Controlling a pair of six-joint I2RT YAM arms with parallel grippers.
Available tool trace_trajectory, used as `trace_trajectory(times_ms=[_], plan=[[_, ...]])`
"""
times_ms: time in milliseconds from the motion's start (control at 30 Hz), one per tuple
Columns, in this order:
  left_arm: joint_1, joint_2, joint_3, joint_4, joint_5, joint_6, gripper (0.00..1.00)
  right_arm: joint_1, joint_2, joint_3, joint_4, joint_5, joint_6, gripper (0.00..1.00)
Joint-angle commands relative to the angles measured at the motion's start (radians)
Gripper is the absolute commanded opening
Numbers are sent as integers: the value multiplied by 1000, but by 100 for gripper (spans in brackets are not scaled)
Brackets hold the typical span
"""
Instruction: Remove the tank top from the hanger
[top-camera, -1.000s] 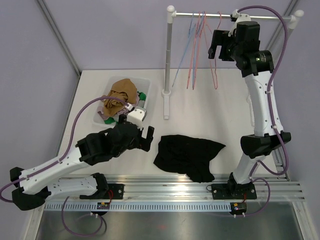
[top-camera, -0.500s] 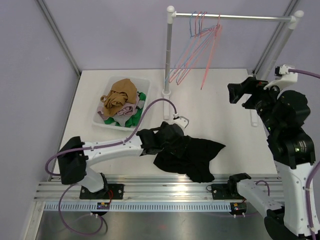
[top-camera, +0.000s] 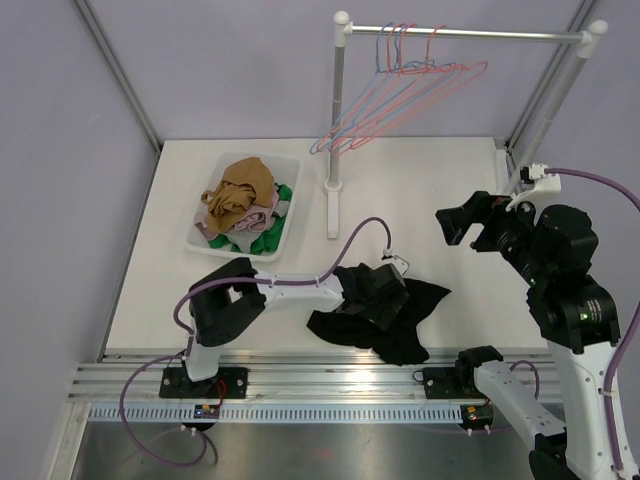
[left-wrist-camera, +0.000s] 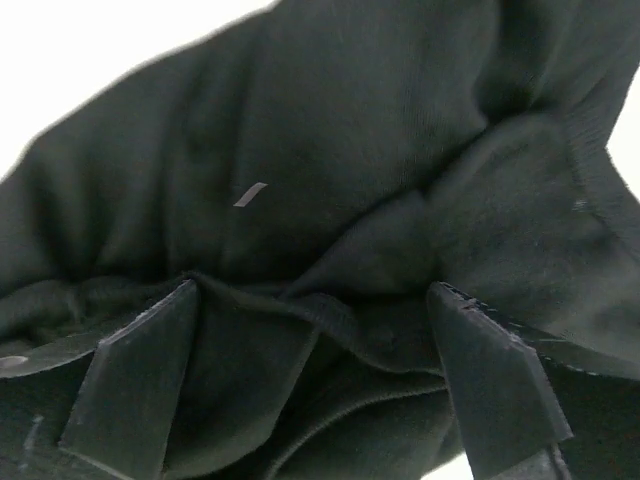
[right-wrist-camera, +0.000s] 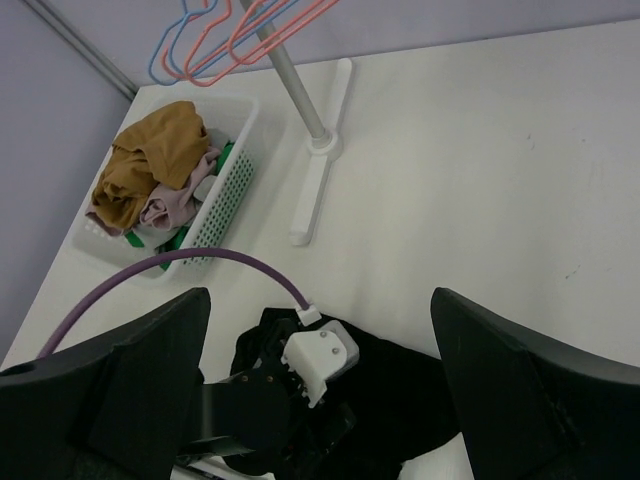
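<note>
The black tank top (top-camera: 415, 325) lies crumpled on the white table, near the front edge, with no hanger in it. My left gripper (top-camera: 388, 298) is stretched out to the right and pressed down on it. In the left wrist view dark cloth (left-wrist-camera: 330, 180) fills the frame. The left gripper (left-wrist-camera: 315, 370) stands open there, with a ridge of fabric between its wide-apart fingers (left-wrist-camera: 140, 380). My right gripper (top-camera: 470, 225) hangs open and empty above the table's right side. Its wrist view looks down on the tank top (right-wrist-camera: 420, 400). Bare pink and blue hangers (top-camera: 400, 90) hang on the rail.
A white basket (top-camera: 291, 222) full of mixed clothes sits at the back left, also seen in the right wrist view (right-wrist-camera: 235, 170). The rack's post (top-camera: 338, 120) and foot (top-camera: 333, 212) stand at mid table. The hangers are tilted towards the right.
My left arm has swung from the left side across onto the tank top. The right arm has dropped from the rail to the right side. The hangers have swung out rightwards.
</note>
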Motion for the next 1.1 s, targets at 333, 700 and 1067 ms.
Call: trace_trajectory(times_ms=[333,700,1067], plan=[[-62,-201,-11,-113,-134,-36,0,3,-97,-24,35,-162,-13,99],[-2,-554,176,-535,-524,-53,0,4,-127,5,19,-158,-27,100],[426,-613,432,-667,-457,137,0,4,-140,97,16,-208,-3,100]])
